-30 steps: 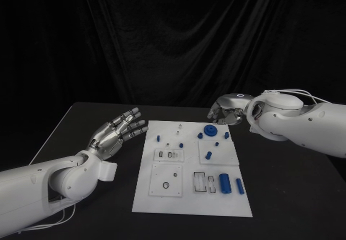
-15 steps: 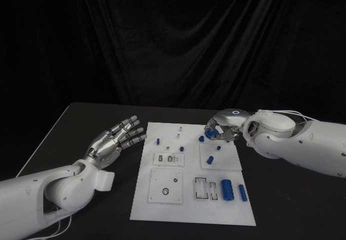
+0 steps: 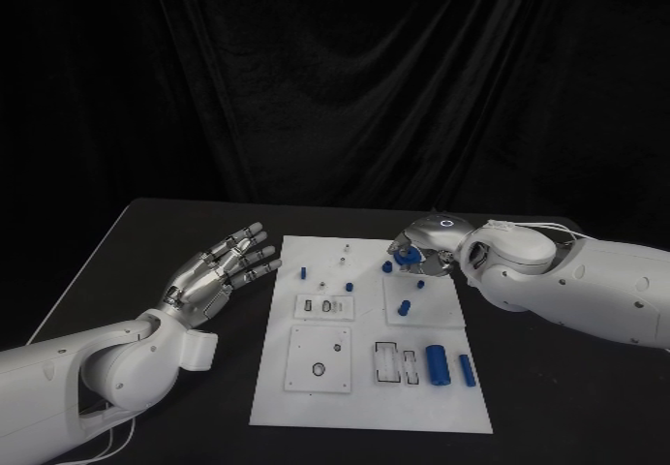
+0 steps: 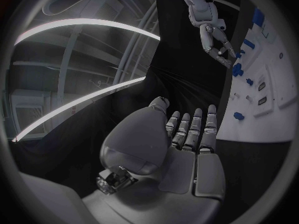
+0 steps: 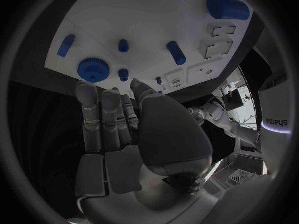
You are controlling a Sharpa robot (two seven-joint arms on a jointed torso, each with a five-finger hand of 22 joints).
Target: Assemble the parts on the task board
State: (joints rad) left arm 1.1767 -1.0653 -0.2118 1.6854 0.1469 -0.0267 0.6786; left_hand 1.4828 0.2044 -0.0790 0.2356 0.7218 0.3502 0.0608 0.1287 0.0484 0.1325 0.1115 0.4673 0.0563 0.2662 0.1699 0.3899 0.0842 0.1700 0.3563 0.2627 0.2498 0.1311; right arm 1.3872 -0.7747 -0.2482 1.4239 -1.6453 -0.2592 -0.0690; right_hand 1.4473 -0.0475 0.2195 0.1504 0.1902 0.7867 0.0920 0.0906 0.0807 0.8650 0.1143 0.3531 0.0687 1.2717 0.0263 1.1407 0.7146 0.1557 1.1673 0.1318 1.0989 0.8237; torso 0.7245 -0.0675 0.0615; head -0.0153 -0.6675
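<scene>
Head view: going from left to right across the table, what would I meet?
Left hand → small blue peg at the board's left edge → blue gear → right hand, all but the left hand over the white task board.

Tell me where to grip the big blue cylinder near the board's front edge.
Grip the big blue cylinder across its middle, coming from above. It lies flat on the board, long axis front to back, with a slimmer blue pin close beside it, so a sideways approach looks cramped.

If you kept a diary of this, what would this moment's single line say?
left hand: open, beside task board | right hand: open, fingers over blue gear | gear: on board, not gripped
</scene>
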